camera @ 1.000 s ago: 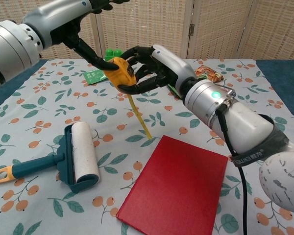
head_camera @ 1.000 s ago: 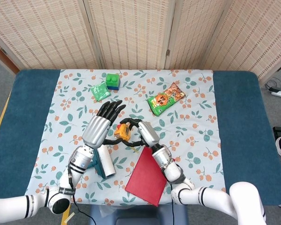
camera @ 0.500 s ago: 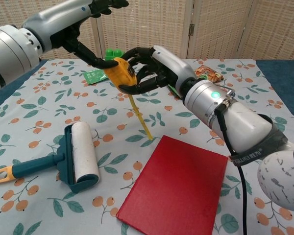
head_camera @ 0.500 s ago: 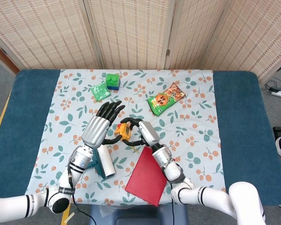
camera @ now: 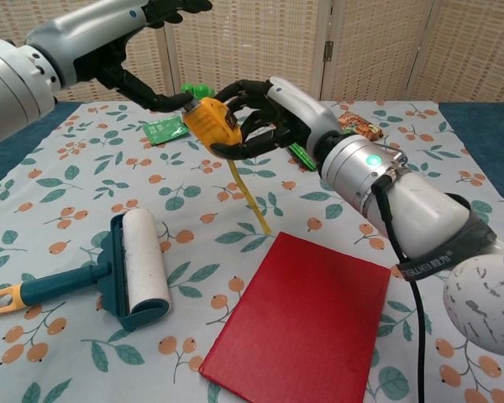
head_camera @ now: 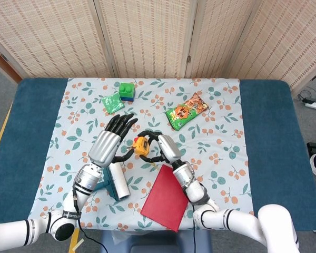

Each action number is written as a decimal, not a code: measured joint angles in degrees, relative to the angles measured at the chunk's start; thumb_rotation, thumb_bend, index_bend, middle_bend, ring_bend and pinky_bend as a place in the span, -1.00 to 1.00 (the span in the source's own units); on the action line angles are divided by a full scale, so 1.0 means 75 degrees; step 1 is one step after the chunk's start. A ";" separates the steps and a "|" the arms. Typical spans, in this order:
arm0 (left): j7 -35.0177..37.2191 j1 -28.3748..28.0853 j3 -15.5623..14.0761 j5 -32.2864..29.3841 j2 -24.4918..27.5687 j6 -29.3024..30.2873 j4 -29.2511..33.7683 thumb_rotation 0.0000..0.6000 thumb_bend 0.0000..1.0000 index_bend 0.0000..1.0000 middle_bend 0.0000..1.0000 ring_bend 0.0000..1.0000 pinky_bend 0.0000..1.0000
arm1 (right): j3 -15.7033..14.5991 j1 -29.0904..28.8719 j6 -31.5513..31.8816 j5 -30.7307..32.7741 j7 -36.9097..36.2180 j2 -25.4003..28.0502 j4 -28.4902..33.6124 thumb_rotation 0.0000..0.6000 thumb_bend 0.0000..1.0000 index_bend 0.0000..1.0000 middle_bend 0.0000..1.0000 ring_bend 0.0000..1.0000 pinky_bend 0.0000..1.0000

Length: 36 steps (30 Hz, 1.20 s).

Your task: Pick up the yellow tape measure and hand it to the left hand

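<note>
Right hand [camera: 265, 113] grips the yellow tape measure [camera: 212, 120] above the floral cloth [camera: 84, 189], tape strip dangling; left hand [head_camera: 109, 141] just beside it, fingers spread, thumb [camera: 155, 99] looks to touch the case, hard to confirm.

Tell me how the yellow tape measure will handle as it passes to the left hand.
The yellow tape measure looks like a rigid, compact case, so the right hand should keep it firmly. Its pulled-out strip hangs loose and will likely swing or snag. The left hand has only fingertips near it, so slipping seems possible.
</note>
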<state>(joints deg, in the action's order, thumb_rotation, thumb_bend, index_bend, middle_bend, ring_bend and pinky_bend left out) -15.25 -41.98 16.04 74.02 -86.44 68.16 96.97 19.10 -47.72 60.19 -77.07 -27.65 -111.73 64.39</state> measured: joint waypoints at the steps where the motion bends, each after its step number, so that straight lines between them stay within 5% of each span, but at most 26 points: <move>1: 0.0005 -0.0008 -0.0007 0.0005 0.0008 -0.0014 0.0003 1.00 -0.16 -0.64 -0.87 -0.87 -0.96 | 0.0001 0.0000 0.0002 0.0000 -0.0005 -0.0003 -0.0006 1.00 -0.11 0.19 -0.12 -0.03 -0.50; 8: 0.0039 -0.0043 -0.0029 -0.0005 -0.0035 -0.0042 -0.0065 1.00 -0.09 -0.22 -0.86 -0.85 -0.96 | 0.0015 -0.0013 0.0020 -0.0014 -0.0011 0.0002 0.0001 1.00 -0.11 0.19 -0.12 -0.03 -0.51; 17: 0.0005 -0.0073 -0.0070 -0.0045 -0.0090 -0.0065 -0.0185 1.00 -0.03 0.04 -0.77 -0.80 -0.96 | 0.0036 -0.0029 0.0028 -0.0007 -0.0027 -0.0002 -0.0018 1.00 -0.11 0.19 -0.12 -0.02 -0.51; 36: 0.0040 -0.0041 -0.0110 0.0054 -0.0144 0.0097 -0.0412 1.00 0.24 0.18 -0.66 -0.73 -0.93 | 0.0059 -0.0004 0.0089 0.0027 0.0088 0.0062 -0.0050 1.00 -0.11 0.19 -0.12 -0.02 -0.51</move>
<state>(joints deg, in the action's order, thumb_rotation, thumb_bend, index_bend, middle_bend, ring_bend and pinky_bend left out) -14.95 -42.28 15.21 74.43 -87.52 68.89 93.88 19.54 -47.74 60.86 -76.87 -26.98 -111.27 64.02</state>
